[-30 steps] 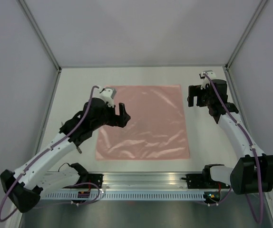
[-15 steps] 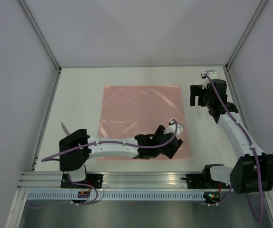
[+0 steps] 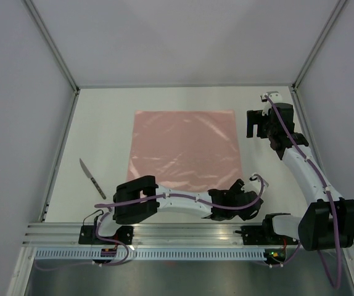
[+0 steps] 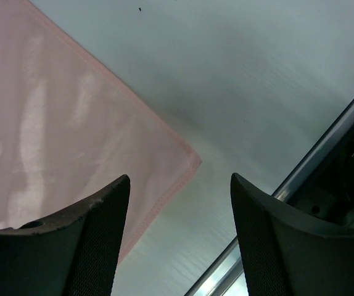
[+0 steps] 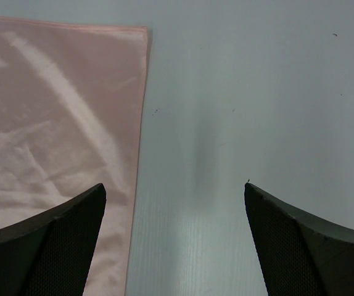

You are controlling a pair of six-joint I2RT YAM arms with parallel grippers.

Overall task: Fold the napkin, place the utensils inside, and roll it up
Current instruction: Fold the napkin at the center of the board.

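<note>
None of the three steps is done, as far as the views show: nothing is folded, nothing is laid inside, nothing is rolled. Nearest the bases, past the long aluminium rail (image 3: 189,233), the left arm reaches sideways along the near edge, and the left gripper (image 3: 238,190) hangs over the near right corner of the thin, pale pink, glossy square napkin (image 3: 183,151). In the left wrist view its fingers (image 4: 97,240) are spread apart and grasp nothing, with that hemmed corner lying on the table in the gap below them. Off to the near left, well apart from the sheet, one slim dark grey utensil (image 3: 92,178) with a pale blade lies alone on the white table (image 3: 103,123). No other cutlery shows in any view. The napkin lies flat and fully open in the middle of the table, lightly wrinkled, all four edges out. Farther back, the right gripper (image 3: 254,125) hovers just beside the napkin's far right corner, over bare table. The right wrist view shows it released and empty, the sheet's right edge passing just inside its left finger. My reading is that both arms are placing themselves on the right-hand corners for the first fold, so the whole job is ahead.
</note>
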